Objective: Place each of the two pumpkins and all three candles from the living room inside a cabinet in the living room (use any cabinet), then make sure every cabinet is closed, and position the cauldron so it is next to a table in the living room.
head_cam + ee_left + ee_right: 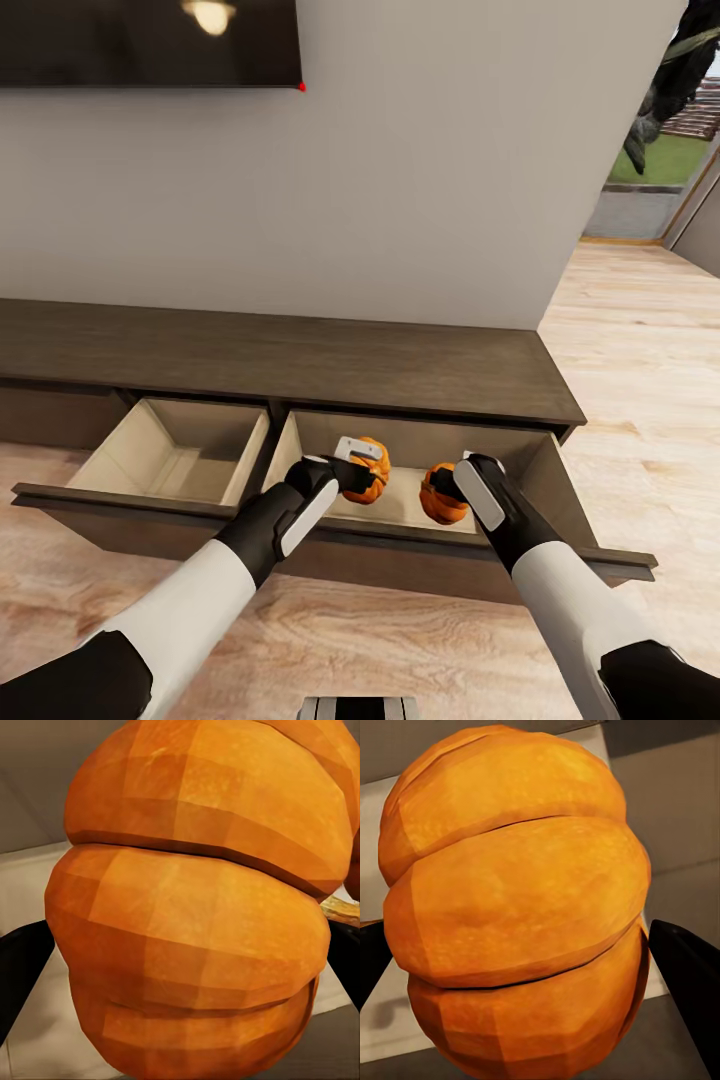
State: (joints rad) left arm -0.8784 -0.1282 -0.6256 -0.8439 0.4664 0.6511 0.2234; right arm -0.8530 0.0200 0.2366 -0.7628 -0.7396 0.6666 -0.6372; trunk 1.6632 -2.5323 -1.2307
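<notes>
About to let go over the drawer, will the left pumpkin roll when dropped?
Likely a little: the left pumpkin looks round and ribbed, so it may wobble. The open drawer has walls that should contain it. It seems rigid, keeping its shape in the left gripper.

- Even, soft daylight; the wall [420, 180] is flatly lit, brightest by the doorway [665, 150] at right.
- A lamp's glare reflects in the dark screen [150, 40].
- Soft shadow lies under the cabinet [300, 360] top, across the drawers' back.
- Wrist views sit so close that each pumpkin [195, 907] [517, 907] shows faceted, slightly soft surfaces.
</notes>
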